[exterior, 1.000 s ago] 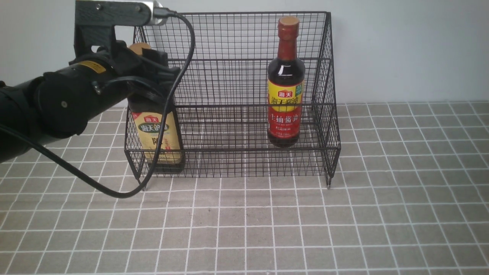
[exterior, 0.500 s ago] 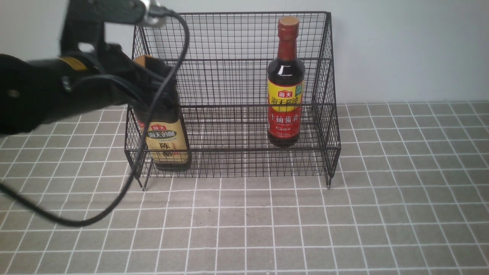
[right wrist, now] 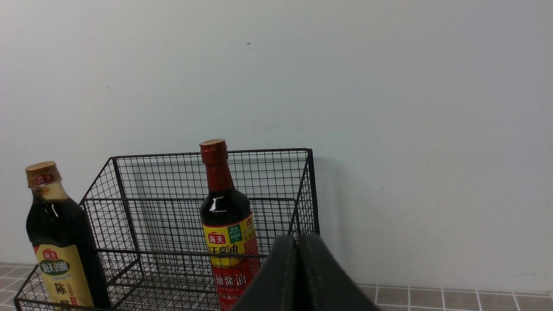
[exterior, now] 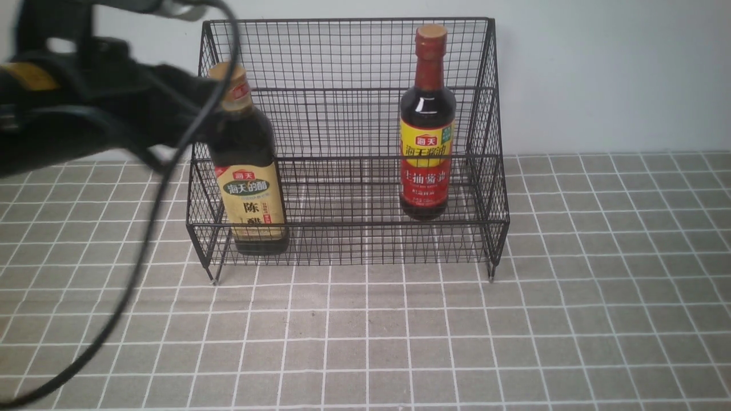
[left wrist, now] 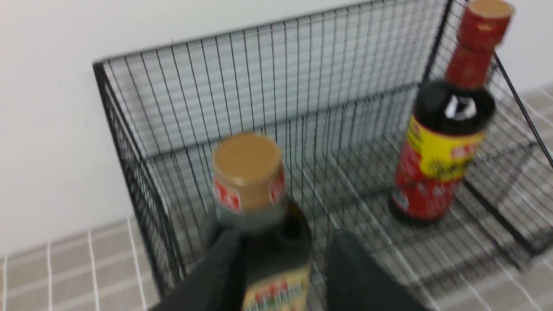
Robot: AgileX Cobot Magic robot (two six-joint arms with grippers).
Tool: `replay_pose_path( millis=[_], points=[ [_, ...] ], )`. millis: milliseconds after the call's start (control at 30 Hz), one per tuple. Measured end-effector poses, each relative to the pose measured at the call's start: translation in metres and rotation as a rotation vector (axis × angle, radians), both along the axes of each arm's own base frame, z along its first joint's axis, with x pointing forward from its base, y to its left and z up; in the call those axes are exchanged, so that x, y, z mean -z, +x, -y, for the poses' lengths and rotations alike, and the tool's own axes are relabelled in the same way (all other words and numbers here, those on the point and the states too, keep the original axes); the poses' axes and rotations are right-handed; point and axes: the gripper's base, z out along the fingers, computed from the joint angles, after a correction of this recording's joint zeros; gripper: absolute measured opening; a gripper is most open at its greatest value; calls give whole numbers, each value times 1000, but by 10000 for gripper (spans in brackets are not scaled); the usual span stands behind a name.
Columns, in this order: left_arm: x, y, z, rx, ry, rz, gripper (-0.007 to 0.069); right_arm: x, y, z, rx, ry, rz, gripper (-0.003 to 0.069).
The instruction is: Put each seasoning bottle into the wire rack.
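Vinegar bottle (exterior: 251,171), soy sauce bottle (exterior: 425,154): likely glass, heavy, slick, fragile; grip at shoulder. Left gripper (left wrist: 285,242) jaws apart, not clamping; right gripper (right wrist: 298,250) pinched closed.

The rack (exterior: 342,157) is black mesh. The broad bottle (exterior: 251,191) has a gold cap and beige label; the slim bottle (exterior: 426,154) has a red-yellow label. The table (exterior: 514,342) shows a grey-white grid.

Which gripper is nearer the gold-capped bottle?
Left. The left gripper flanks the bottle; the right gripper is well away, toward the rack's other end.
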Motion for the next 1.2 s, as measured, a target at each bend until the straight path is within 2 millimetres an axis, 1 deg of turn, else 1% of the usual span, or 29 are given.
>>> replay_pose_path(
  millis=[33,67,100,133,167,233,300,433,500,667,733,933,1033,1067,1133,1200],
  points=[
    [-2,-9,-3,7,1,-33,115,0,0,0,0,0,0,-12],
    [-5,-19,-5,11,0,-53,75,0,0,0,0,0,0,-12],
    [-5,-21,-6,14,0,-72,59,0,0,0,0,0,0,-12],
    [-8,-35,-8,20,-10,-115,23,0,0,0,0,0,0,-12],
    [-12,-52,-11,17,-38,-152,4,0,0,0,0,0,0,-12],
    [-16,-74,-16,-1,-92,-164,-7,0,0,0,0,0,0,-12],
    [-18,-92,-19,-13,-130,-145,-7,0,0,0,0,0,0,-12],
    [-18,-124,-26,-11,-157,-122,-7,0,0,0,0,-1,0,-12],
    [-20,-134,-28,-3,-157,-113,-7,0,0,0,0,-1,0,-12],
    [-23,-152,-32,17,-112,-64,-7,0,0,0,0,-1,0,-12],
    [-24,-155,-33,19,-108,-52,-7,0,0,0,0,-1,-1,-12],
    [-23,-155,-37,0,-64,-27,-7,0,0,0,0,-1,-1,-12],
    [-19,-154,-40,-26,-44,25,-7,0,0,0,0,-1,-1,-12],
    [-15,-154,-42,-39,-36,59,-7,0,0,0,0,-1,-1,-12],
    [3,-157,-47,-75,-20,151,-7,0,0,0,0,-1,-1,-12],
    [35,-163,-52,-118,-13,220,-7,0,0,0,0,-1,-1,-12]
  ],
)
